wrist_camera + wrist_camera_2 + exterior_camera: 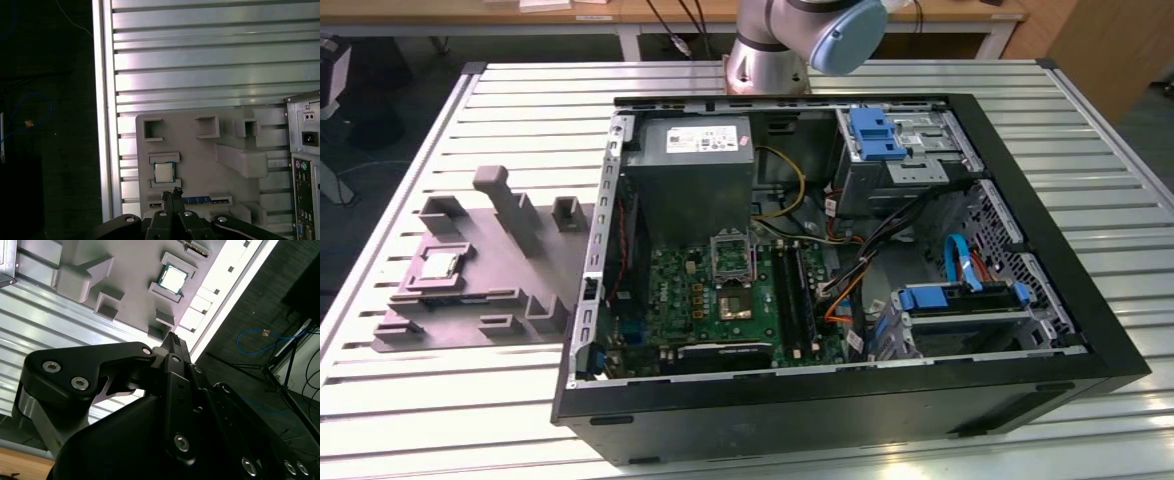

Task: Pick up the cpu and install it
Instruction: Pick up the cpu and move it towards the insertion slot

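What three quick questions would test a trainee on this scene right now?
1. True or false: the cpu already sits in the motherboard socket.
2. Pick one. The gripper is: A) shut on the cpu; B) shut, holding nothing, apart from the cpu; C) down inside the computer case.
3. Fill in: in the exterior view, the grey fixture holding the cpu lies on the slatted table to the case's ____ (by that view's sides).

Key: 1 false, the cpu rests in the fixture. 2 B. 3 left.
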Motion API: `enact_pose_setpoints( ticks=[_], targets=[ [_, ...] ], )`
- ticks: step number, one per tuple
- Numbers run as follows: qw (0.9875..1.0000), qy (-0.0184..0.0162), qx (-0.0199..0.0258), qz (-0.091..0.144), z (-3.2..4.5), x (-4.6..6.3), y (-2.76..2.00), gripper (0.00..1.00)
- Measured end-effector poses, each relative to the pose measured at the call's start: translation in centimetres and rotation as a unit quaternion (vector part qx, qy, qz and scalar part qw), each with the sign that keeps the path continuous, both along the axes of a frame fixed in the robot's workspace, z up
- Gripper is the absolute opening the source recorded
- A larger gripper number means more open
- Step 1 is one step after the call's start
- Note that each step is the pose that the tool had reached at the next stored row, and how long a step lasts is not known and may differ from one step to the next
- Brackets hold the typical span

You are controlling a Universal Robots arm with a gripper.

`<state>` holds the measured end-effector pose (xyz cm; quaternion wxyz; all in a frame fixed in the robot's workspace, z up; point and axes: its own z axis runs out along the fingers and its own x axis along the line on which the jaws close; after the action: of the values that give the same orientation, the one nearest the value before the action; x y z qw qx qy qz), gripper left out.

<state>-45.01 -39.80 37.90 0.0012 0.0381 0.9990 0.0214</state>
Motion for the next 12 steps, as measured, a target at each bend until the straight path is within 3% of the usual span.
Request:
enact_pose_setpoints(
  ticks=[3, 8, 12],
  targets=[
    [1.0000, 0.0000, 0.0000, 0.000, 0.00, 0.00, 0.00, 0.11],
    [1.0000, 0.0001, 0.0000, 0.000, 0.00, 0.00, 0.00, 0.35],
    [1.0000, 0.0002, 0.0000, 0.000, 0.00, 0.00, 0.00, 0.47]
  ],
)
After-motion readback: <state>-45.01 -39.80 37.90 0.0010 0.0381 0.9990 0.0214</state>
